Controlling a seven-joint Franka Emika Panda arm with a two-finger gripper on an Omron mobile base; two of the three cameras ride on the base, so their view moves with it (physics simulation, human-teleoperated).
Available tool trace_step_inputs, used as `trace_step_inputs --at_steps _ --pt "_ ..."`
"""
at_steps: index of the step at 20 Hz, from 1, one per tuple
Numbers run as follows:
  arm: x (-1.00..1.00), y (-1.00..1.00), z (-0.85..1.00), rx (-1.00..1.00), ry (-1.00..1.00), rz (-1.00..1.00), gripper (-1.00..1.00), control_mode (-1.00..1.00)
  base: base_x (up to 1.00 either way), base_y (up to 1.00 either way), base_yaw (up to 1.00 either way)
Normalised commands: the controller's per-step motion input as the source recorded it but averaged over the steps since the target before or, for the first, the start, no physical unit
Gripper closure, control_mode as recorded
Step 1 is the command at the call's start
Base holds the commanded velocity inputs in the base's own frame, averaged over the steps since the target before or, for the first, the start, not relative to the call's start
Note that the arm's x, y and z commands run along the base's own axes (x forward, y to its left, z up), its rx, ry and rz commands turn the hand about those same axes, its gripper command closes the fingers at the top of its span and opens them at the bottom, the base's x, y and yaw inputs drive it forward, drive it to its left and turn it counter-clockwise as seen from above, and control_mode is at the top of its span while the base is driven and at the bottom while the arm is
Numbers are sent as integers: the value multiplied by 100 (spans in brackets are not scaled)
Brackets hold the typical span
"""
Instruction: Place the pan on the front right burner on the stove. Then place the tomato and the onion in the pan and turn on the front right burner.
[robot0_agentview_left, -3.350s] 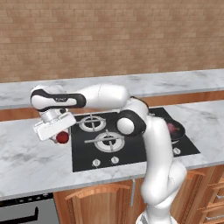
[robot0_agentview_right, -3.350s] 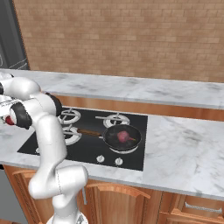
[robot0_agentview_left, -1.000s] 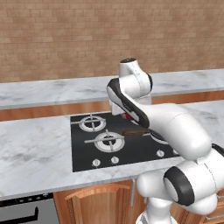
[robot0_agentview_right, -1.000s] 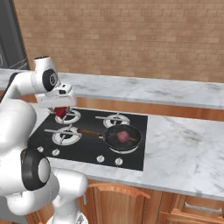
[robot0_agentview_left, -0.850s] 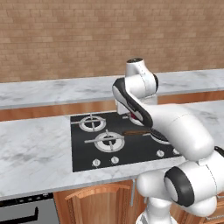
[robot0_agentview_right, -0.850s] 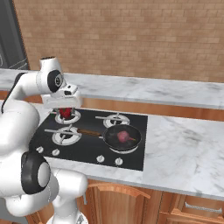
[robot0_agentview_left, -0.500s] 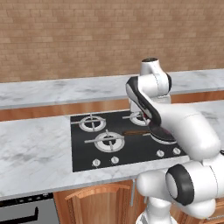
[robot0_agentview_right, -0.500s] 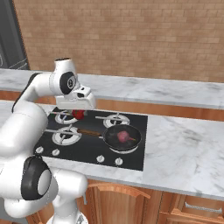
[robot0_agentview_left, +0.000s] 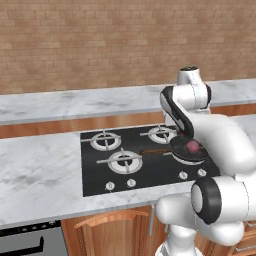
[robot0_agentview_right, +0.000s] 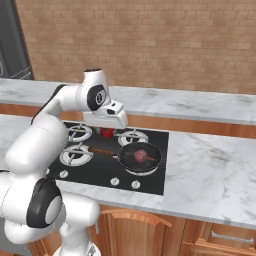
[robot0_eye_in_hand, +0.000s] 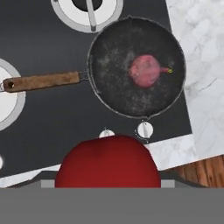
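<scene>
Over the flat black stove, my hand grips the glossy red tomato; I should centre above the round black pan, beside the pinkish-maroon onion, before letting go.

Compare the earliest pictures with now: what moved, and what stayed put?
The gripper, shut on the tomato, swung from the counter left of the stove across to just behind the pan. Pan and onion stayed as they were.
</scene>
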Motion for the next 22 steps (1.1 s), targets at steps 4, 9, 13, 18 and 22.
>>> trace_step_inputs --at_steps 4,9,13,18,22 --pt "16 -27 -34 4 0 -3 100 -100 0 0 0" --pt "14 -28 -36 4 0 -2 100 -100 0 0 0" --pt "16 -20 -38 4 0 -1 100 -100 0 0 0" --pt "25 -3 -43 3 0 0 100 -100 0 0 0" --pt "26 -3 -38 1 0 -1 100 -100 0 0 0"
